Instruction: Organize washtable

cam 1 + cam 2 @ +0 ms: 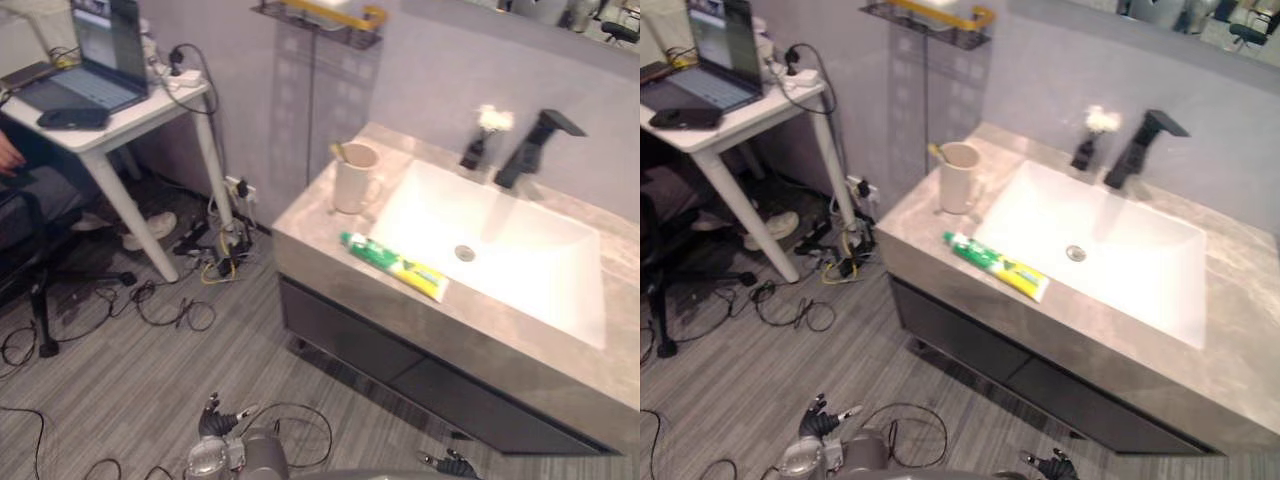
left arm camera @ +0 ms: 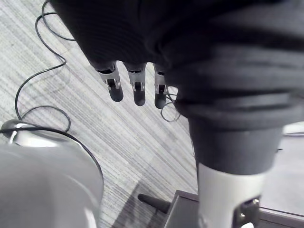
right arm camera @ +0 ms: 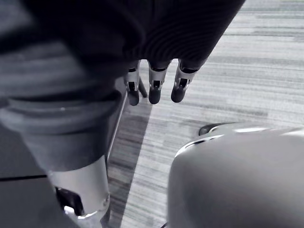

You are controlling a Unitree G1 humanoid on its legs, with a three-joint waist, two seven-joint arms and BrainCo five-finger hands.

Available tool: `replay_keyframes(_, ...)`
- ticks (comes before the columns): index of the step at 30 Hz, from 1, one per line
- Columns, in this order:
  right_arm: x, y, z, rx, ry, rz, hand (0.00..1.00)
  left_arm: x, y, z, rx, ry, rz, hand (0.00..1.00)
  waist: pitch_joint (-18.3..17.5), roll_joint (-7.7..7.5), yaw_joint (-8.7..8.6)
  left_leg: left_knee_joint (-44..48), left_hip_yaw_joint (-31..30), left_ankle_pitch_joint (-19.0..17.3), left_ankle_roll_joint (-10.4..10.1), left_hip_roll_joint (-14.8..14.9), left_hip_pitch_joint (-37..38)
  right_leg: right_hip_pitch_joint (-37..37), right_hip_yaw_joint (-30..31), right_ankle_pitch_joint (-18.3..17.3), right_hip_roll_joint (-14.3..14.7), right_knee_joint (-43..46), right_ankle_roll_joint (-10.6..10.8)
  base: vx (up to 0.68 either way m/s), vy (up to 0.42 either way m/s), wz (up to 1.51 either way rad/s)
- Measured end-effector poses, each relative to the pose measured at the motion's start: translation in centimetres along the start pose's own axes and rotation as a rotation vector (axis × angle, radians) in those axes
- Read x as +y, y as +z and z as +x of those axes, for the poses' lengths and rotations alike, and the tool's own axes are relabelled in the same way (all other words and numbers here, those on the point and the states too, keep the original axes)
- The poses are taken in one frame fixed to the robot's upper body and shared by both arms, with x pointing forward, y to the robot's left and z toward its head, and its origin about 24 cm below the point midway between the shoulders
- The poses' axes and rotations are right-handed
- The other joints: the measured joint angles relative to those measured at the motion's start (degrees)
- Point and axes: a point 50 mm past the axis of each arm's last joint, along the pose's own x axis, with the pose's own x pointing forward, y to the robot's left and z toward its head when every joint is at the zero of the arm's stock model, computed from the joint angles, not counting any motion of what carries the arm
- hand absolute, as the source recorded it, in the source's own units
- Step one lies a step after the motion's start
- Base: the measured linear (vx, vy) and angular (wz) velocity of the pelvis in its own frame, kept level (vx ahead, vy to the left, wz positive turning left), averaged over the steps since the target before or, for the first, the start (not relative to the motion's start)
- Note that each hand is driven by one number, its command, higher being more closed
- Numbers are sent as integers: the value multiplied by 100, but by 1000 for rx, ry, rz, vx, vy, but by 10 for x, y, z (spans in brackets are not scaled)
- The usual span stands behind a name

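A grey stone washtable (image 1: 312,226) stands ahead with a white sink (image 1: 520,262) set in it. A beige cup (image 1: 354,180) with a toothbrush (image 1: 339,152) in it stands on the counter left of the sink. A green and yellow toothpaste tube (image 1: 395,265) lies flat near the front edge. My left hand (image 2: 135,88) and right hand (image 3: 154,88) hang low over the floor, well short of the counter. Each has straight, relaxed fingers and holds nothing.
A black faucet (image 1: 530,148) and a small vase of white flowers stand behind the sink. A wall shelf (image 1: 320,20) hangs above the cup. At left, a white table (image 1: 120,122) carries a laptop (image 1: 95,60); a person's arm (image 1: 10,152) shows there, and cables (image 1: 170,300) lie on the floor.
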Motion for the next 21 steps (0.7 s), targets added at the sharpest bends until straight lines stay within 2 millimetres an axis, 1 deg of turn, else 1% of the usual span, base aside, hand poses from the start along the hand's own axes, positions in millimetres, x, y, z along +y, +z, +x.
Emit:
replay_keyframes(1,1,10,1,-42,3,-3,0,-2,-4,-1,18,-11,9,0,-43,88,-12,118,378,-373,252,-4,51,-230,332,306,-137,45,28,113,555,-92)
replay_keyframes(2,3,15,1,-55,7,-3,0,-5,-5,-2,20,-19,13,0,-68,117,-7,137,504,-513,343,-6,66,-363,390,420,-182,83,-114,42,457,-116)
replay_keyframes(3,8,20,2,-71,20,-7,0,-4,-6,-2,22,-21,21,0,-61,179,9,126,777,-628,384,-7,93,-655,388,622,-295,231,-428,-26,354,-130)
replay_keyframes(4,11,29,3,-96,34,-25,0,-9,-8,-3,25,-37,31,0,-16,264,14,-27,1199,-659,449,-23,229,-1052,162,1038,-473,467,-1035,-54,422,-159)
replay_keyframes(5,11,38,4,-122,36,-52,0,-13,-10,-5,31,-57,44,0,40,363,-17,-274,1600,-614,612,-12,471,-1361,-339,1005,-640,963,-1528,-59,402,-139)
replay_keyframes(6,11,40,4,-131,37,-58,0,-13,-12,-5,35,-64,55,0,59,391,-54,-405,1810,-556,774,-18,611,-1492,-667,785,-673,1422,-1580,-47,347,-106)
replay_keyframes(7,13,41,4,-136,46,-81,0,-11,-13,-6,38,-66,70,0,64,376,-61,-654,2031,-461,978,-84,850,-1507,-1222,480,-660,1865,-1525,-23,291,-114)
replay_keyframes(8,13,40,4,-131,58,-128,0,-12,-16,-7,44,-80,83,0,68,426,-28,-1016,2312,-367,1068,-104,1163,-1348,-1947,141,-457,1852,-1469,-28,266,-109)
replay_keyframes(9,15,39,4,-129,66,-141,0,-12,-17,-8,46,-87,87,0,58,452,-33,-1098,2312,-344,1071,-117,1215,-1264,-2081,61,-290,1705,-1367,-16,224,-103)
replay_keyframes(10,20,41,4,-136,81,-167,0,-13,-17,-7,44,-98,107,0,42,427,-41,-1203,2300,-283,1089,-188,1260,-1121,-2148,-51,-44,1242,-1194,-14,166,-69)
replay_keyframes(11,21,38,4,-127,88,-183,0,-10,-13,-5,35,-99,121,0,22,343,-31,-1269,2295,-251,1109,-310,1233,-1014,-2106,-76,14,740,-1106,2,131,-60)
replay_keyframes(12,22,37,4,-122,90,-190,0,-10,-13,-5,34,-100,123,0,8,284,-36,-1270,2291,-234,1096,-345,1221,-942,-2104,-75,34,536,-1001,-4,61,-48)
replay_keyframes(13,22,40,4,-127,90,-183,0,-11,-13,-5,40,-102,123,0,22,318,-70,-1301,2230,-183,1080,-396,1207,-900,-2072,42,64,289,-777,-5,39,-24)
replay_keyframes(15,22,41,5,-131,88,-186,0,-11,-15,-5,45,-102,124,0,26,333,-122,-1358,2217,-127,1027,-410,1248,-853,-1974,144,114,108,-650,1,31,-19)
replay_keyframes(16,22,41,5,-129,87,-185,0,-10,-17,-6,51,-100,123,0,25,342,-168,-1361,2190,-105,991,-395,1287,-758,-1965,189,175,-9,-637,16,8,-10)
replay_keyframes(17,22,40,5,-124,87,-185,0,-9,-17,-6,53,-98,122,0,25,340,-174,-1378,2177,-94,973,-392,1328,-692,-1972,217,212,-87,-656,28,-12,-6)
replay_keyframes(19,20,35,5,-105,81,-179,0,-7,-19,-6,59,-88,110,0,6,298,-163,-1592,2125,-56,910,-346,1522,-459,-1979,340,381,-445,-661,21,-32,-10)
replay_keyframes(21,17,31,5,-87,70,-153,0,-5,-20,-6,67,-73,84,0,-6,268,-162,-1655,2097,-44,889,-279,1562,-396,-1988,376,497,-577,-711,20,-32,-7)
